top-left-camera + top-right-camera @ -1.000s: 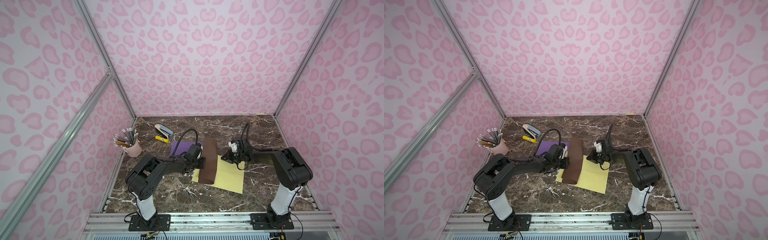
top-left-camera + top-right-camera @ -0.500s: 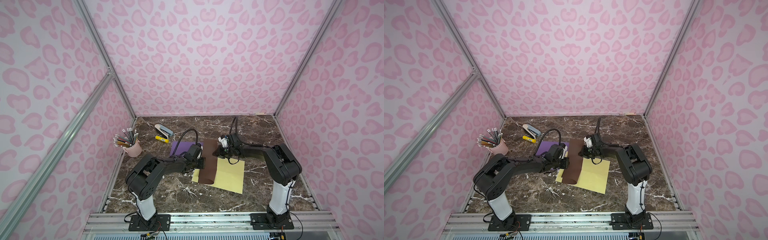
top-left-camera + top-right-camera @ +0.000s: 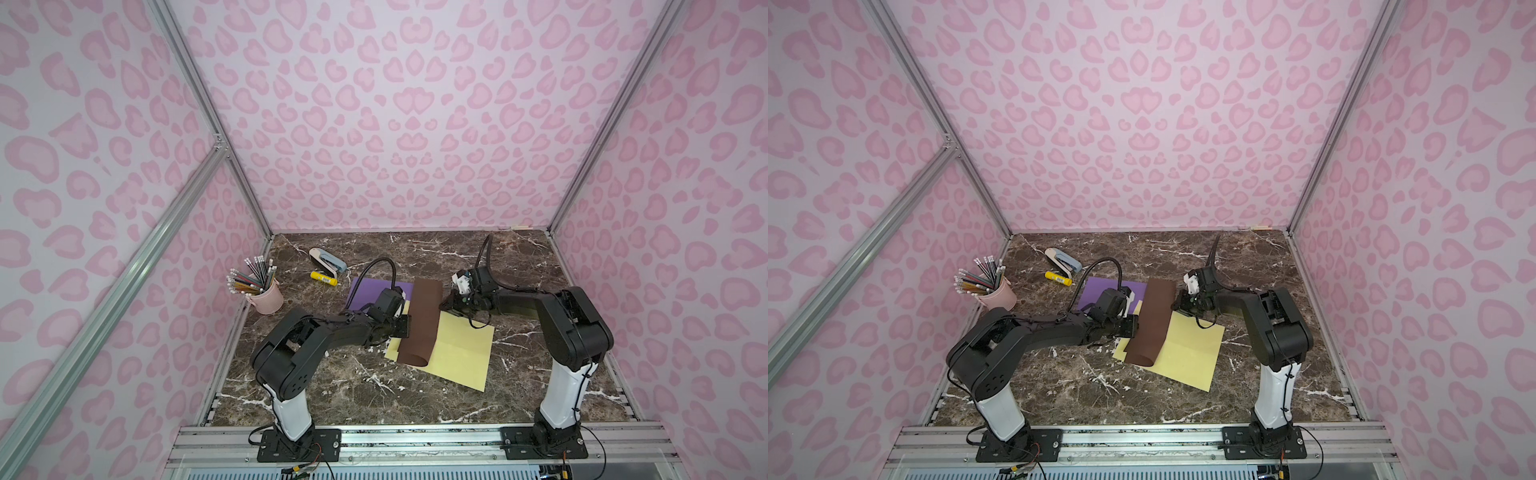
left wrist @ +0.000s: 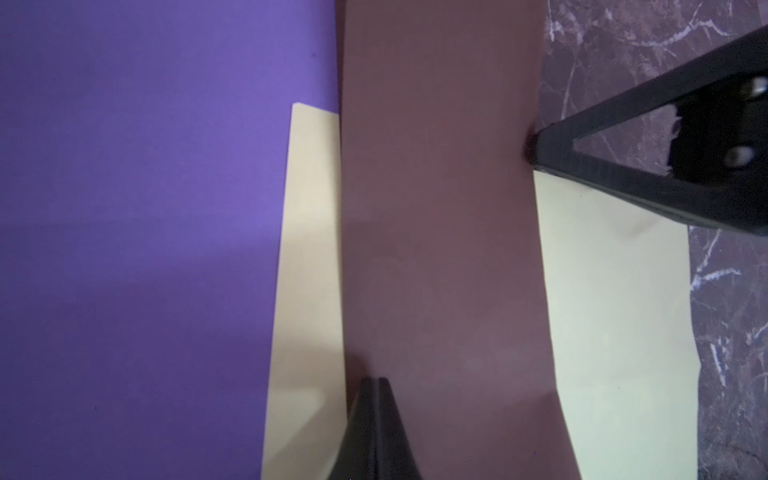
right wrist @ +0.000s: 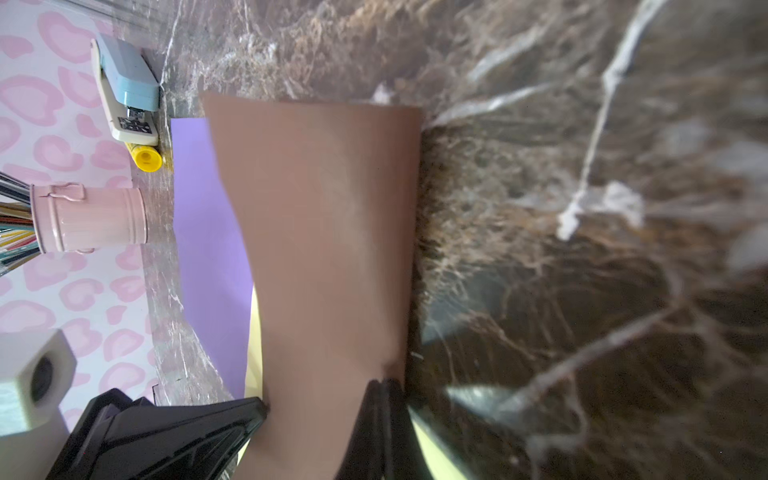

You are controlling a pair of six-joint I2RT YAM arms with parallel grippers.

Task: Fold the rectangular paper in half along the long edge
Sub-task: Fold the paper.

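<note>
Jaws shut both sides; left gripper (image 3: 405,326) and right gripper (image 3: 444,305) touch doubled-over brown paper (image 3: 422,320); likely creasing stage, next press fold flat.

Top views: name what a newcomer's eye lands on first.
The brown paper, folded into a long strip, lies in the middle of the marble table over a yellow sheet, with a purple sheet alongside. The left end effector and right end effector, both shut, touch its opposite long edges. Pink leopard-print walls enclose everything.
</note>
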